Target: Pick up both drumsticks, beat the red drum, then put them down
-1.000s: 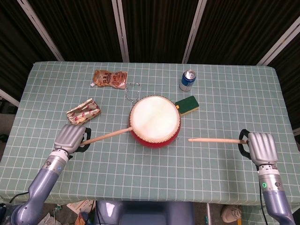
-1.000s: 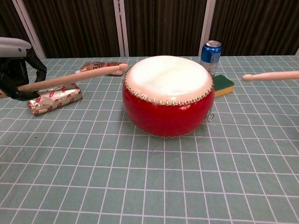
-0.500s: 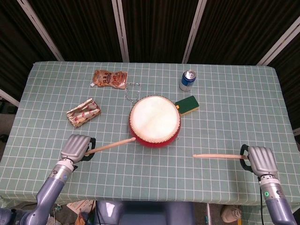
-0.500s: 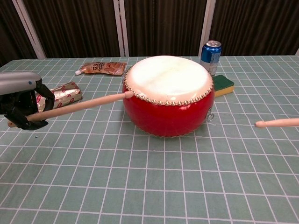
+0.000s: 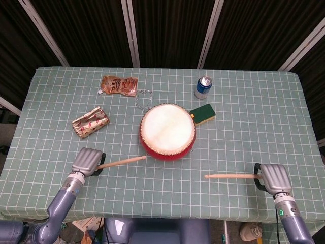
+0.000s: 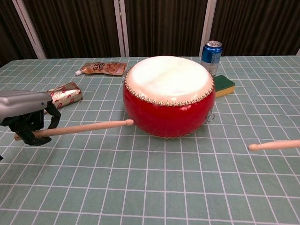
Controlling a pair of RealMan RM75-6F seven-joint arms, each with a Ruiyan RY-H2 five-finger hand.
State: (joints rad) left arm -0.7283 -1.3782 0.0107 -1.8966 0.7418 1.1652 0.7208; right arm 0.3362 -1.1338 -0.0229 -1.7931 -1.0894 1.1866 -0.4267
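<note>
at the centre of the green checked table sits the red drum, pale skin facing up. left hand is low at the near left edge, fingers wrapped round the left drumstick, and that stick reaches out with its tip just beside the drum's red wall, whether touching or not is hard to call. over on the near right, right hand grips the right drumstick, stick lying low and pointing inward, tip well apart from the drum. behind the drum, a blue can stands upright, a green sponge just beside the drum, a snack packet and an orange pouch off to the left.
</note>
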